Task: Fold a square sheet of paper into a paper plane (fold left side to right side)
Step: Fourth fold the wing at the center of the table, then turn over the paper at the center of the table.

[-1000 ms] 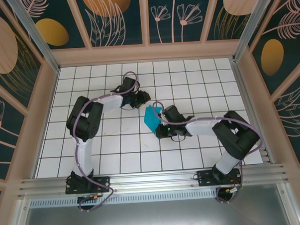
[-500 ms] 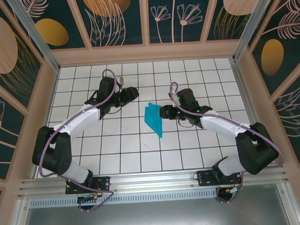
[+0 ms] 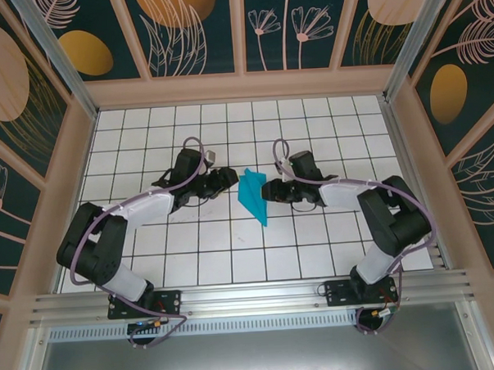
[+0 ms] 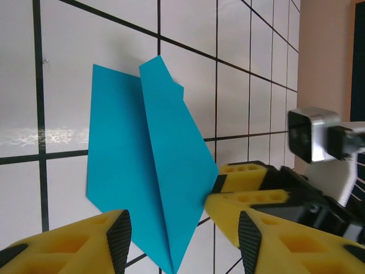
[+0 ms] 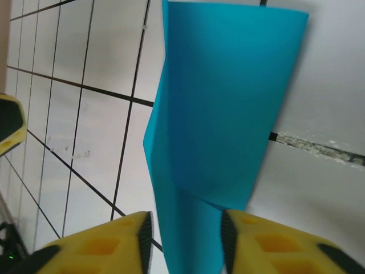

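Paper plane [image 3: 253,194] of bright blue paper lies flat on the white gridded table [image 3: 200,244], about mid-table between the two arms. Its broad end is on the far side and its point on the near side, slightly to the right. A long crease runs down it, with one flap overlapping the other [image 4: 142,171].

The left jaws stand open just left of the plane's far end. Their black pads [image 4: 120,240] sit well apart on either side of the plane's tip in the left wrist view, and they hold nothing.

The right jaws are at the plane's right edge, partly apart. The blue paper [image 5: 222,114] runs into the gap between their yellow fingers [image 5: 251,240] and fills it. I cannot tell whether they are pinching the paper or only straddling it.
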Robot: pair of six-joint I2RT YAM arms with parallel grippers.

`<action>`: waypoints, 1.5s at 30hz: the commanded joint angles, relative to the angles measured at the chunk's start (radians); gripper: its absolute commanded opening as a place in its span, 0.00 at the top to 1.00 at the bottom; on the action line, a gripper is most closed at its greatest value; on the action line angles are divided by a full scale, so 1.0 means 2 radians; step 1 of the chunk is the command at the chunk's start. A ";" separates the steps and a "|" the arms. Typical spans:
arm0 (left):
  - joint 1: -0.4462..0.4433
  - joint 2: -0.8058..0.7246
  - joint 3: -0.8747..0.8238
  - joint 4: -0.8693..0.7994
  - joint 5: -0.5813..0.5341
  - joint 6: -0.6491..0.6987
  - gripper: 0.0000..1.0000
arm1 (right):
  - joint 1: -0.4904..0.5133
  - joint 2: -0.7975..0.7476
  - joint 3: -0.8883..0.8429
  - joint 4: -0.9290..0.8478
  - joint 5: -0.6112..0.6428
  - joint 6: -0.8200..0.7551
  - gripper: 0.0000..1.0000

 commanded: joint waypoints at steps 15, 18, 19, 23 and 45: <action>-0.014 0.051 0.014 0.083 0.044 -0.039 0.40 | -0.017 -0.017 -0.008 0.072 -0.084 0.014 1.00; -0.017 0.055 0.021 0.084 0.046 -0.041 0.39 | -0.018 -0.032 -0.012 0.076 -0.092 0.019 1.00; -0.017 0.057 0.022 0.086 0.047 -0.042 0.39 | -0.018 -0.037 -0.013 0.077 -0.096 0.021 1.00; -0.021 0.065 0.030 0.095 0.052 -0.049 0.39 | -0.018 -0.050 -0.016 0.087 -0.114 0.033 1.00; -0.027 0.086 0.040 0.130 0.068 -0.064 0.56 | -0.019 -0.053 -0.039 0.143 -0.154 0.087 1.00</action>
